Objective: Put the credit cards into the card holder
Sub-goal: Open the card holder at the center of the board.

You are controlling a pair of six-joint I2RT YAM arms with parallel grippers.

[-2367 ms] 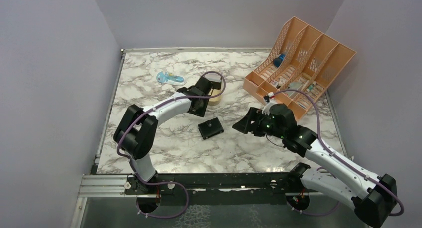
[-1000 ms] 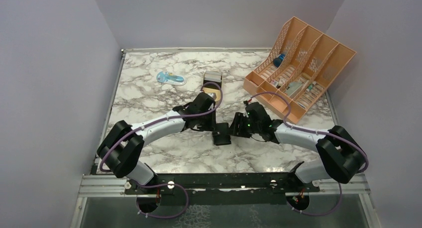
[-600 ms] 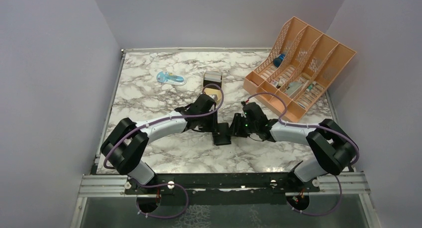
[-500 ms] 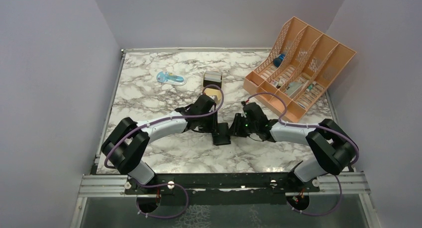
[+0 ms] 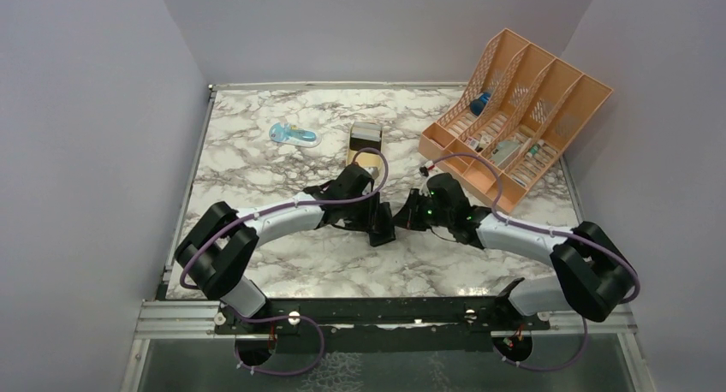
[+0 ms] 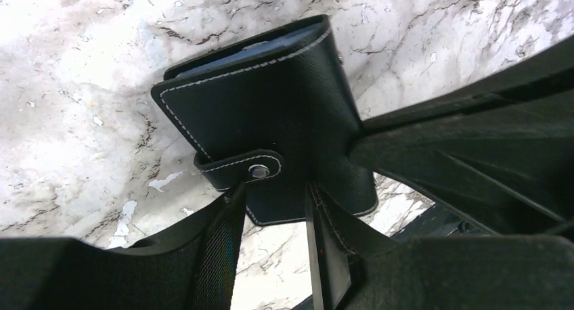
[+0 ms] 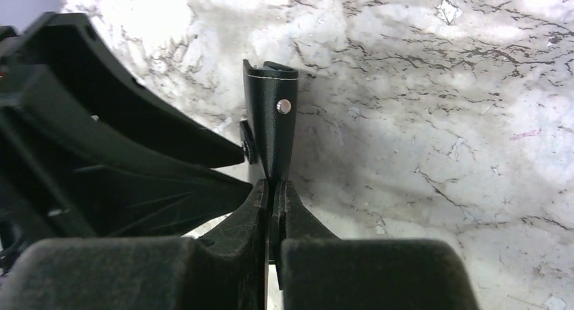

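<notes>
The black card holder (image 5: 383,227) with white stitching (image 6: 271,114) is tipped up off the marble between both grippers. My right gripper (image 7: 273,185) is shut on its spine edge, which stands upright above the fingertips. In the top view the right gripper (image 5: 402,218) is just right of the holder. My left gripper (image 6: 274,191) is open, its fingers (image 6: 210,249) straddling the holder's lower edge beside the snap tab (image 6: 254,169). From above, the left gripper (image 5: 374,222) sits against the holder's left side. The credit cards are hidden.
A gold tin (image 5: 367,161) with a grey lid (image 5: 365,135) stands just behind the left wrist. An orange desk organiser (image 5: 518,118) holding small items fills the back right. A blue and clear item (image 5: 294,135) lies at the back left. Grey walls close in both sides.
The right gripper has shut on the holder's spine edge while the left gripper opened. The holder went from lying flat to tipped up. The left wrist shifted right, the right one left and down.
</notes>
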